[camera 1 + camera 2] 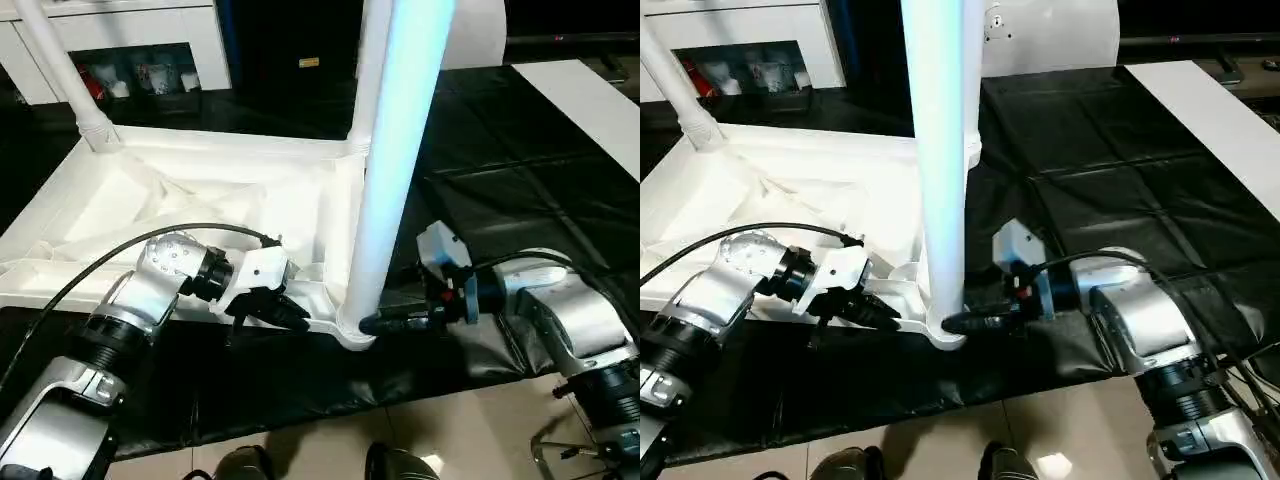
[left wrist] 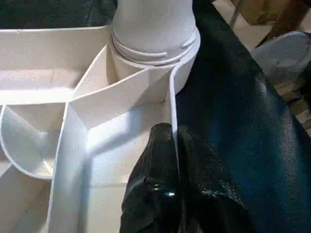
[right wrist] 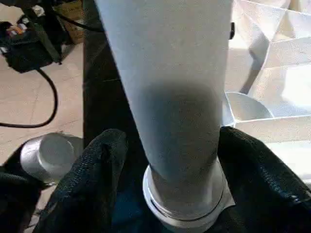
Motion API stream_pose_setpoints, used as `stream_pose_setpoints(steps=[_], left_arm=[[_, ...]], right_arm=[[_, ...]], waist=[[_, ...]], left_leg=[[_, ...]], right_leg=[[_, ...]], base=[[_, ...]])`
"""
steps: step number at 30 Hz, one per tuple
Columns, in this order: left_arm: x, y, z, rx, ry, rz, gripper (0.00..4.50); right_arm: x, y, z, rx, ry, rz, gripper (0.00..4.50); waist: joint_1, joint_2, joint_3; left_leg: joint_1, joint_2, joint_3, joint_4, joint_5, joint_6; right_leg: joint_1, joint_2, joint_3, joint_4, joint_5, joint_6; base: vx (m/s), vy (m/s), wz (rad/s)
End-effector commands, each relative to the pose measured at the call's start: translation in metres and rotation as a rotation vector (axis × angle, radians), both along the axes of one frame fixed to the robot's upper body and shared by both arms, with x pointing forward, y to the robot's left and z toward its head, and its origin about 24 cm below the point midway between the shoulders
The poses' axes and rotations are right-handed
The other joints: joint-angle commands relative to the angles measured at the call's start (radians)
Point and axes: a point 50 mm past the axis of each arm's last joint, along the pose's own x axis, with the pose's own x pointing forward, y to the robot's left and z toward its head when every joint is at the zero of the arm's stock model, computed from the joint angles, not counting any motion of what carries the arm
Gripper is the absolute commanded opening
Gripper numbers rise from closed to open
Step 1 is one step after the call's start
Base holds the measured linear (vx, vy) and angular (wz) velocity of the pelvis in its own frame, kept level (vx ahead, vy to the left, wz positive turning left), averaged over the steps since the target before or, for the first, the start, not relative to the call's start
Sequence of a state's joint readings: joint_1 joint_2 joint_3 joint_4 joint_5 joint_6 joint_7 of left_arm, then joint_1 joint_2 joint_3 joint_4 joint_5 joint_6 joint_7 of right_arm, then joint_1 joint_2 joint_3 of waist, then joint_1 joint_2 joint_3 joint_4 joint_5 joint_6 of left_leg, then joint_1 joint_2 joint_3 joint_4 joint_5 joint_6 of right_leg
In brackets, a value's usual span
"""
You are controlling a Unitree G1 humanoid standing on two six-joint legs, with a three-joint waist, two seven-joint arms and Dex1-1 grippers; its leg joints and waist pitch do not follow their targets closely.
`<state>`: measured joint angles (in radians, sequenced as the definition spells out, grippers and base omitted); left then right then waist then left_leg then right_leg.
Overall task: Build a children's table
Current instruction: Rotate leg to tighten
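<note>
The white plastic rectangular tabletop (image 1: 150,215) lies ribbed underside up on a black plastic sheet (image 1: 520,200) spread over a work table. A long white tapered tube leg (image 1: 395,150) stands upright in the near right corner socket (image 2: 155,53), and two more legs rise at the far corners. The left gripper (image 2: 176,160) is pinched narrowly on the tabletop's thin near rim, just left of that socket. The right gripper (image 3: 170,155) straddles the leg's base from the right, jaws partly open, fingers either side; whether they press it I cannot tell.

The leg may not be fully seated, so a sideways push from the right could tilt it or slide the tabletop on the slick sheet. The sheet's near edge is close, while open sheet lies to the right and far.
</note>
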<state>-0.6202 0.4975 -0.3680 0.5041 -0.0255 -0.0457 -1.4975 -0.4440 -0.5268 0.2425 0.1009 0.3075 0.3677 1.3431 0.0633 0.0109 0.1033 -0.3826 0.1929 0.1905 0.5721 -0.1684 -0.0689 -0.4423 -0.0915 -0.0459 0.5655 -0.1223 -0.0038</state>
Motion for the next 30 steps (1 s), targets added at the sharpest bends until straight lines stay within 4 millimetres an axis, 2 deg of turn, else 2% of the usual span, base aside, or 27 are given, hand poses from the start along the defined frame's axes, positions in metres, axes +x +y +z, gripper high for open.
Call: stream_pose_setpoints(steps=[1, 10, 12, 13, 16, 17, 20, 23, 24, 25, 26, 27, 28, 29, 30], left_arm=[[-0.006, -0.007, -0.008, 0.057, 0.042, -0.091, 0.0], [-0.006, -0.008, -0.009, 0.057, 0.045, -0.104, 0.0], [-0.006, -0.008, -0.009, 0.057, 0.046, -0.104, 0.0], [-0.006, -0.008, -0.009, 0.055, 0.046, -0.101, 0.0], [-0.004, -0.009, -0.008, 0.032, 0.045, -0.061, 0.0], [-0.003, -0.01, -0.008, 0.019, 0.043, -0.036, 0.0], [0.001, -0.012, -0.007, -0.018, 0.038, 0.05, 0.0], [0.008, -0.019, -0.005, -0.088, 0.036, 0.192, 0.0], [0.01, -0.024, -0.005, -0.117, 0.037, 0.241, 0.0], [0.01, -0.024, -0.005, -0.117, 0.037, 0.241, 0.0], [0.01, -0.027, -0.005, -0.134, 0.037, 0.268, 0.0], [0.012, -0.034, -0.005, -0.157, 0.033, 0.318, 0.0], [0.013, -0.041, -0.005, -0.175, 0.029, 0.361, 0.0], [0.013, -0.041, -0.005, -0.175, 0.029, 0.361, 0.0], [0.014, -0.045, -0.006, -0.185, 0.026, 0.389, 0.0]], right_arm=[[-0.001, 0.002, 0.0, -0.007, 0.032, 0.044, 2.83], [-0.001, 0.005, -0.006, -0.003, 0.061, 0.06, 2.05], [-0.001, 0.005, -0.006, -0.003, 0.062, 0.06, 1.97], [-0.001, 0.006, -0.006, -0.002, 0.064, 0.059, 1.97], [-0.002, 0.006, -0.006, 0.006, 0.069, 0.056, 1.95], [-0.004, 0.006, -0.006, 0.012, 0.074, 0.05, 1.94], [-0.007, 0.008, -0.007, 0.029, 0.076, 0.002, 1.94], [-0.011, 0.013, -0.011, 0.049, 0.063, -0.12, 1.93], [-0.009, 0.018, -0.014, 0.059, 0.051, -0.208, 1.93], [-0.009, 0.018, -0.014, 0.059, 0.051, -0.208, 1.93], [-0.007, 0.022, -0.016, 0.066, 0.044, -0.266, 1.93], [-0.004, 0.029, -0.019, 0.081, 0.04, -0.355, 1.92], [-0.002, 0.036, -0.021, 0.098, 0.051, -0.431, 1.91], [-0.002, 0.036, -0.021, 0.098, 0.051, -0.431, 1.91], [0.0, 0.041, -0.022, 0.108, 0.061, -0.474, 1.9]], waist=[[-0.002, -0.012, -0.073], [0.001, -0.013, -0.073], [0.002, -0.013, -0.073], [0.002, -0.009, -0.07], [0.002, -0.01, -0.07], [0.003, -0.007, -0.07], [0.004, -0.009, -0.067], [0.012, -0.01, -0.061], [0.008, -0.011, -0.052], [0.005, -0.013, -0.05], [0.002, -0.012, -0.049], [-0.008, -0.014, -0.047], [-0.019, -0.007, -0.042], [-0.027, -0.01, -0.042], [-0.039, -0.013, -0.043]], left_leg=[[0.017, 0.031, -0.001, -0.061, -0.205, 0.086], [0.016, 0.03, -0.001, -0.06, -0.2, 0.083], [0.017, 0.03, -0.001, -0.06, -0.205, 0.081], [0.016, 0.03, -0.001, -0.061, -0.216, 0.078], [0.018, 0.03, -0.002, -0.062, -0.226, 0.071], [0.018, 0.031, -0.002, -0.062, -0.228, 0.07], [0.017, 0.031, -0.001, -0.063, -0.234, 0.066], [0.023, 0.031, -0.004, -0.069, -0.281, 0.05], [0.025, 0.029, -0.005, -0.073, -0.324, 0.036], [0.027, 0.022, -0.01, -0.073, -0.353, 0.02], [0.026, 0.019, -0.014, -0.074, -0.363, 0.013], [0.027, 0.016, -0.018, -0.075, -0.375, 0.001], [0.034, 0.013, -0.022, -0.074, -0.412, -0.006], [0.03, 0.013, -0.024, -0.075, -0.42, -0.011], [0.022, 0.009, -0.031, -0.078, -0.429, -0.009]], right_leg=[[0.062, -0.037, 0.03, -0.045, -0.294, -0.235], [0.062, -0.037, 0.03, -0.045, -0.302, -0.231], [0.062, -0.037, 0.03, -0.046, -0.313, -0.228], [0.06, -0.037, 0.03, -0.049, -0.324, -0.226], [0.06, -0.037, 0.03, -0.05, -0.34, -0.221], [0.06, -0.037, 0.031, -0.05, -0.34, -0.221], [0.061, -0.035, 0.032, -0.051, -0.341, -0.219], [0.055, -0.037, 0.033, -0.061, -0.433, -0.193], [0.049, -0.035, 0.032, -0.07, -0.502, -0.171], [0.048, -0.037, 0.029, -0.078, -0.59, -0.137], [0.05, -0.039, 0.026, -0.081, -0.634, -0.115], [0.046, -0.038, 0.023, -0.09, -0.69, -0.081], [0.035, -0.036, 0.018, -0.102, -0.743, -0.058], [0.039, -0.036, 0.016, -0.103, -0.75, -0.049], [0.05, -0.036, 0.005, -0.106, -0.766, -0.03]], base=[[0.0, 0.0, 0.0], [0.0, 0.0, 0.0], [0.0, 0.0, 0.0], [0.0, 0.0, 0.0], [0.0, 0.0, 0.0], [0.0, 0.0, 0.0], [0.0, 0.0, 0.0], [0.0, 0.0, 0.0], [0.0, 0.0, 0.0], [0.0, 0.0, 0.0], [0.0, 0.0, 0.0], [0.0, 0.0, 0.0], [0.0, 0.0, 0.0], [0.0, 0.0, 0.0], [0.0, 0.0, 0.0]])
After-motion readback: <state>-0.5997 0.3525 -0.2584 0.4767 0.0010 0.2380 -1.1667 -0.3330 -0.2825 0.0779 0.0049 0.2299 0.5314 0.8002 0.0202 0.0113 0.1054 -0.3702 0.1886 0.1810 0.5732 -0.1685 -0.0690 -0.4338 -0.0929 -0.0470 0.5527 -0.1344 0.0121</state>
